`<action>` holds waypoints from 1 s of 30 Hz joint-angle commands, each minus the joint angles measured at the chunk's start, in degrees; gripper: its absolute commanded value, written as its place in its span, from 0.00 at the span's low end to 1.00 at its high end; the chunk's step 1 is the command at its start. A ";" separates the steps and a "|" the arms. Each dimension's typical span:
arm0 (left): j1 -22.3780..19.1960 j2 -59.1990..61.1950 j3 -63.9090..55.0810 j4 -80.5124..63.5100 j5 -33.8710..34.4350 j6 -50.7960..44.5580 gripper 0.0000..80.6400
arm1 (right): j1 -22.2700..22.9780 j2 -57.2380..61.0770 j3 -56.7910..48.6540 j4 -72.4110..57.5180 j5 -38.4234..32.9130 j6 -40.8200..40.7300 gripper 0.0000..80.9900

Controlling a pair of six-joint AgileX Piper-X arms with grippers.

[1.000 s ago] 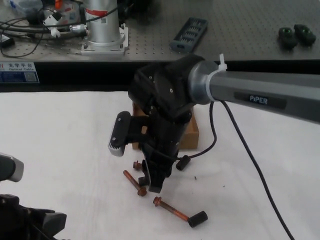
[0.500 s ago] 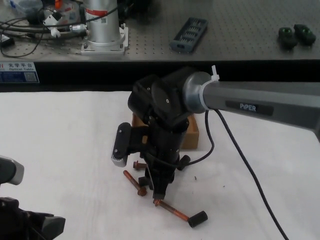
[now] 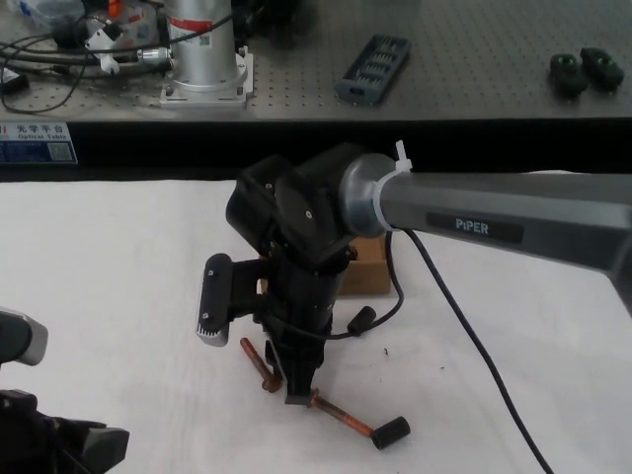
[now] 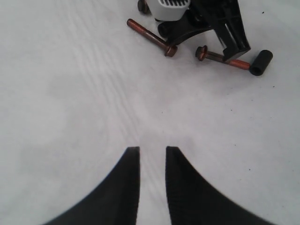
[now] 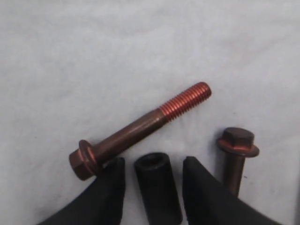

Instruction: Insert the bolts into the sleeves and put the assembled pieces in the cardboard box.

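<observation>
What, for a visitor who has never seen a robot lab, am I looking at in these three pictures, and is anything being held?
This is a bench robot with two arms, each ending in a two-fingered pincer. The wide picture looks down from behind the arms; the other two come from cameras on the wrists. The right arm reaches over a white cloth, its pincer pointing down. Its wrist camera shows the open fingers either side of a black sleeve, with gaps, so not gripping it; a loose bolt lies beside. The left pincer hovers slightly open and empty, facing that bolt and a second bolt with a sleeve on its end. A cardboard box sits behind the right arm.
</observation>
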 commanded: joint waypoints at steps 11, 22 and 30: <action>0.12 -0.42 -0.08 0.29 -0.26 0.65 0.18 | -0.05 0.80 -0.39 1.50 -1.04 1.38 0.01; 0.12 0.52 -0.20 -0.27 3.81 25.23 0.18 | -1.47 -4.69 1.04 3.58 -8.61 22.64 0.00; 0.12 5.74 -2.85 -0.80 10.09 43.19 0.18 | -1.56 -18.31 9.49 2.98 -9.03 25.71 0.00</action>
